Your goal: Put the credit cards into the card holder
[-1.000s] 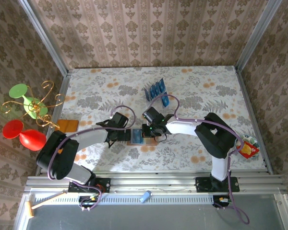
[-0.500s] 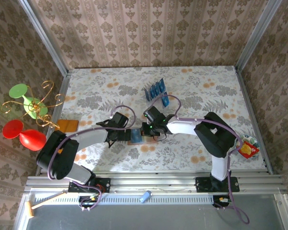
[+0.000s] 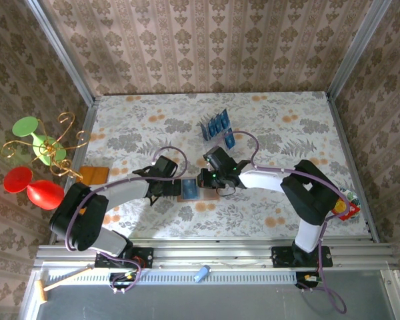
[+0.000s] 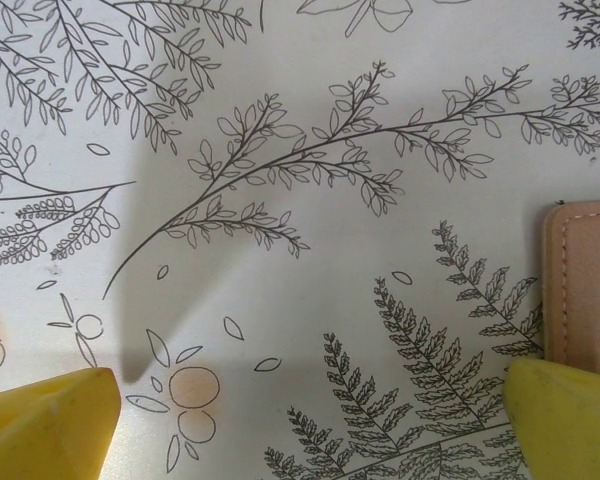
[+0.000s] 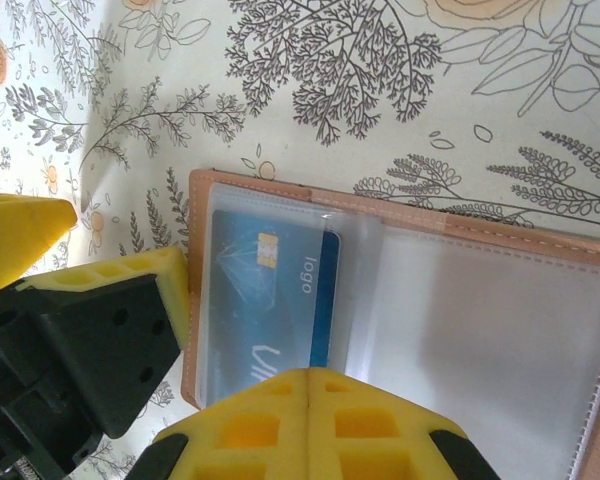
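Beyond the open card holder [image 5: 500, 310], blue credit cards [image 3: 215, 125] stand upright together.

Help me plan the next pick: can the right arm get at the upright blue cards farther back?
Probably yes: the right claw, shut over the card holder, has bare table between it and those cards.

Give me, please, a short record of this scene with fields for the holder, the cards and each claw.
card holder: lying open, clear sleeves up
card in holder: one blue card in the end sleeve
other cards: blue, in a row farther back
left claw: open, beside the holder's edge
right claw: shut, over the sleeved card
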{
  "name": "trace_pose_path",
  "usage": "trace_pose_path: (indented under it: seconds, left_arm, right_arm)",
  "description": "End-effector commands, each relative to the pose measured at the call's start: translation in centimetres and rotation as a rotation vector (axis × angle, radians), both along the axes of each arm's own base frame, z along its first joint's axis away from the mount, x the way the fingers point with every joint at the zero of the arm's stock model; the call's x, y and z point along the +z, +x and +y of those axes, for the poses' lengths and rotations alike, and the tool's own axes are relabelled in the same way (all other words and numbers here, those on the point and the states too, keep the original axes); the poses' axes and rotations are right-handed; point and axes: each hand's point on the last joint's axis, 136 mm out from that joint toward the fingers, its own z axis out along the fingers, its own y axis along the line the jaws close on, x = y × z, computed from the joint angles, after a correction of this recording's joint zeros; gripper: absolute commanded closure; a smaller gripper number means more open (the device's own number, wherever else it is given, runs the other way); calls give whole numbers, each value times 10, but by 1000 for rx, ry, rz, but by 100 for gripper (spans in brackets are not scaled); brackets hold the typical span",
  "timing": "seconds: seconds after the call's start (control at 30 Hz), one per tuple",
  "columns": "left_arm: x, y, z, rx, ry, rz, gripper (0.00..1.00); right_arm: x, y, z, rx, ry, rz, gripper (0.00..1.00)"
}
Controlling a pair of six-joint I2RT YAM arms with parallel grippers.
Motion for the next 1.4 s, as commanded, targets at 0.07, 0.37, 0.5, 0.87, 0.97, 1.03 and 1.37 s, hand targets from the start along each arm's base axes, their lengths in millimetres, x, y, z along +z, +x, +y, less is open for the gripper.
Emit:
trace_pose_path:
  seconds: [0.07, 0.37, 0.5, 0.87, 0.97, 1.03, 1.37]
  left_arm:
    - [-9, -9, 6, 15, 13, 49, 0]
    - [-12, -11, 6, 8, 16, 61, 0]
    - [-14, -13, 6, 7, 13, 62, 0]
    - [-16, -14, 6, 6, 8, 66, 0]
    - [-17, -14, 6, 4, 10, 68, 0]
    - [-17, -14, 6, 3, 9, 67, 0]
    - [-21, -15, 4, 1, 3, 76, 0]
  right_arm:
    - [-11, -5, 2, 6, -11, 22, 100]
    - [-12, -15, -2, 24, -72, 0, 100]
    - [-8, -19, -4, 28, -98, -23, 100]
    - [-14, -29, -1, 39, -117, -20, 100]
    - [-18, -31, -2, 35, -122, -15, 100]
    - [-19, -32, -3, 34, -125, -15, 100]
    - [-22, -34, 7, 54, -117, -3, 100]
